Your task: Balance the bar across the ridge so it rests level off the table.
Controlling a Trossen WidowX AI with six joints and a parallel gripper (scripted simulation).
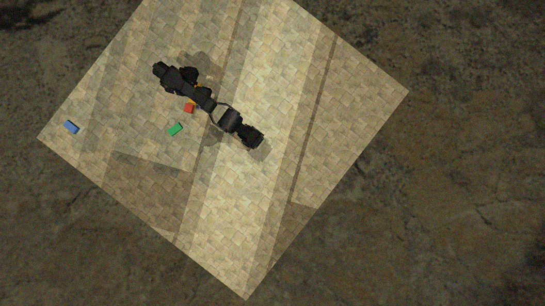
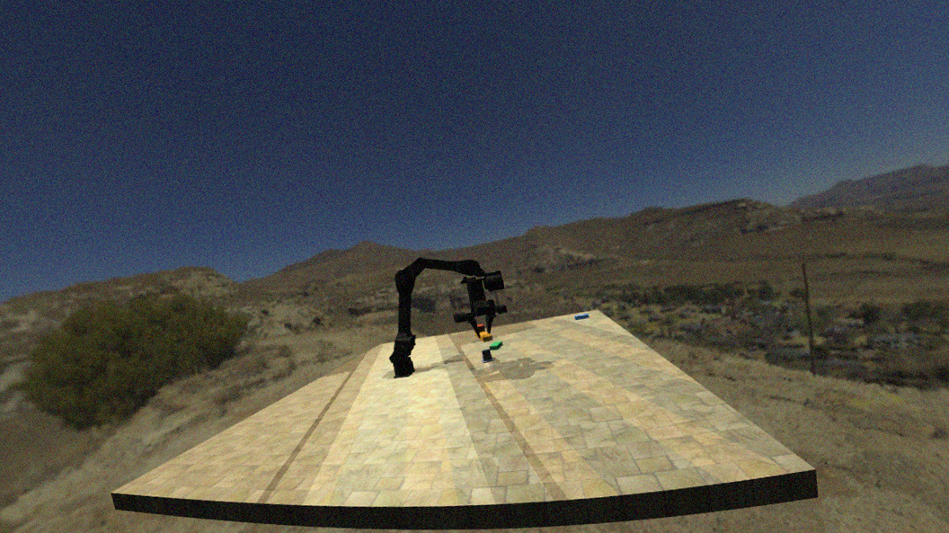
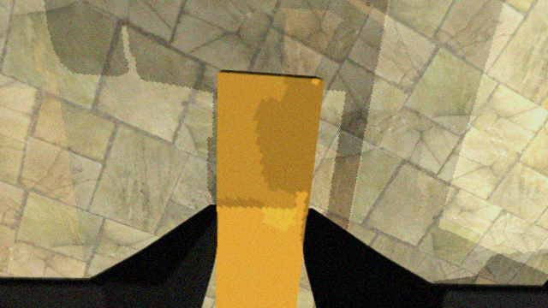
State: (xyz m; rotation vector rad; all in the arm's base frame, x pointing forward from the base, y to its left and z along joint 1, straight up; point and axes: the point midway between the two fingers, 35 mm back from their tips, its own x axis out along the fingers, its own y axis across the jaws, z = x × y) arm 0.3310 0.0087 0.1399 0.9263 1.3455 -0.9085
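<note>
Above the tiled tabletop (image 2: 605, 443), your arm (image 2: 403, 306) carries the orange bar (image 3: 267, 171) in the air, so the pick-up looks done; setting it level across the ridge and letting go remain. You cannot make out the ridge from the top view; a small dark block (image 2: 485, 356) below the gripper (image 2: 483, 331) may be it. Your fingers are clamped partway on the bar's sides.

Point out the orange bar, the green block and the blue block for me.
orange bar (image 3: 265, 171): wrist view, middle of its upper face.
green block (image 1: 174, 128): top view, its top face.
blue block (image 1: 71, 126): top view, its top face.
</note>
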